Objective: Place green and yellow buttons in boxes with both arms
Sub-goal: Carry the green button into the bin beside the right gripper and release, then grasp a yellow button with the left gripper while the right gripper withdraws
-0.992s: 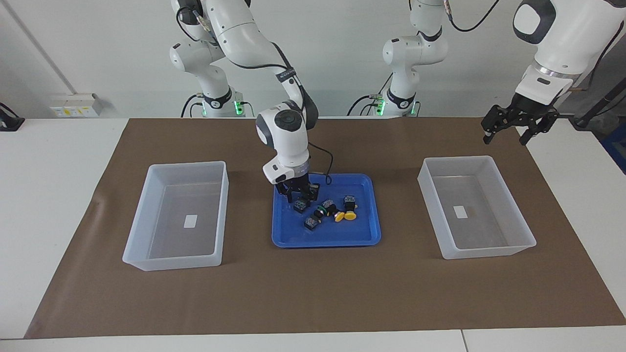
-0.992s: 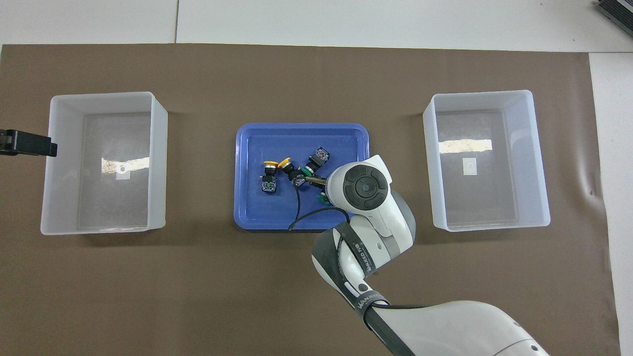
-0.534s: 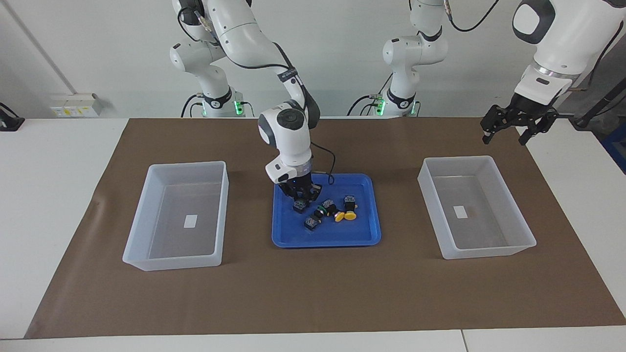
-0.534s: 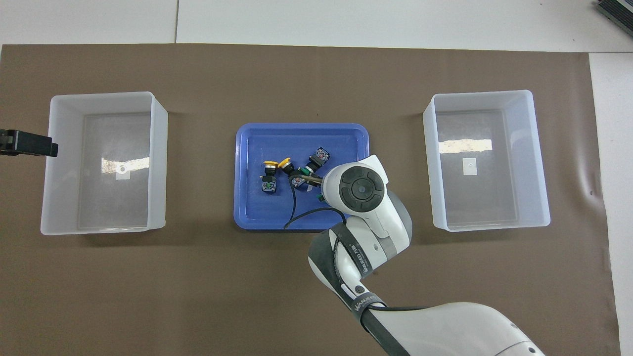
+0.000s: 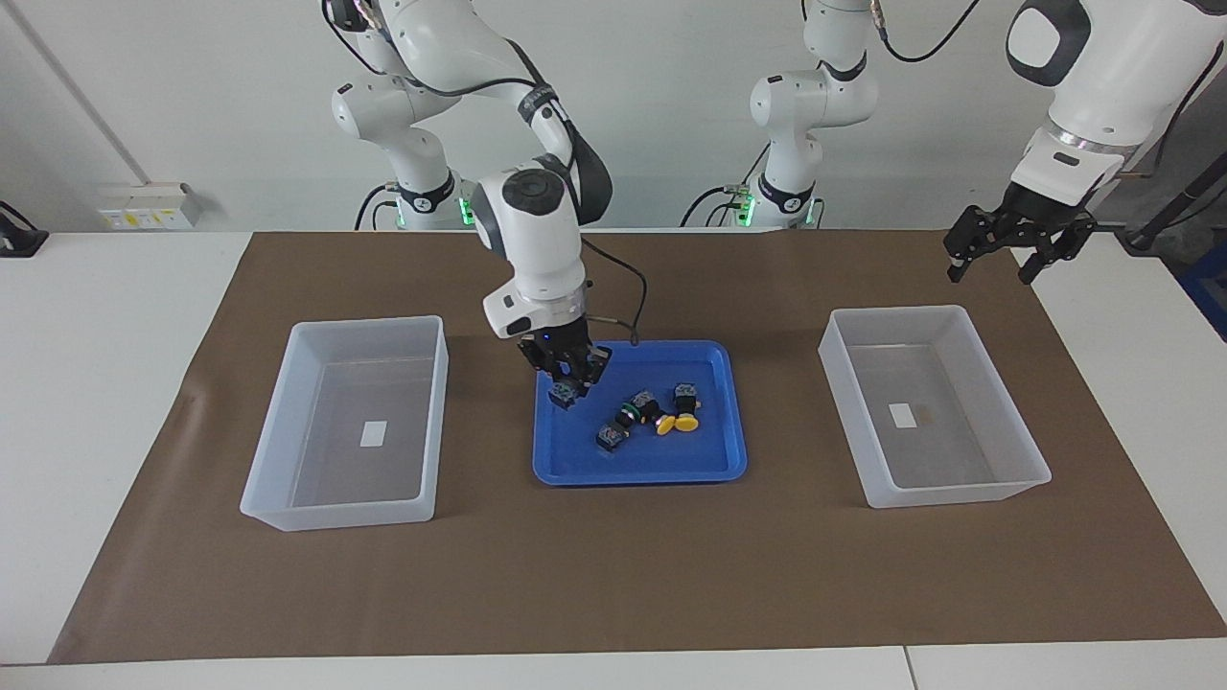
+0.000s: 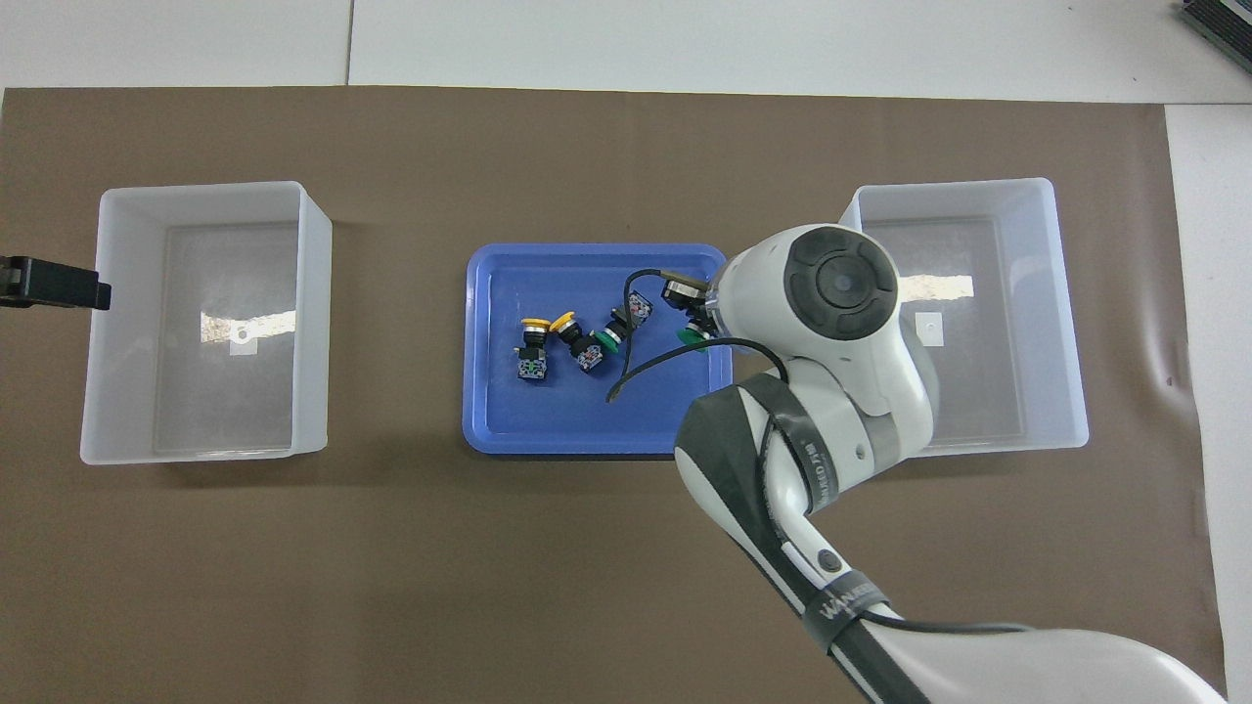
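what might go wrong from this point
1. The right gripper holds a green button raised over the blue tray. Only a small part looks pinched, so it may slip on the way to the clear box at the right arm's end.
2. A black cable hangs loose over the three buttons in the tray and might drag one.
3. The left gripper waits open, close to the other box; a low move might catch its rim.

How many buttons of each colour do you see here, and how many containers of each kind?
Green buttons: 2
Yellow buttons: 2
Clear boxes: 2
Blue tray: 1
Total: 7
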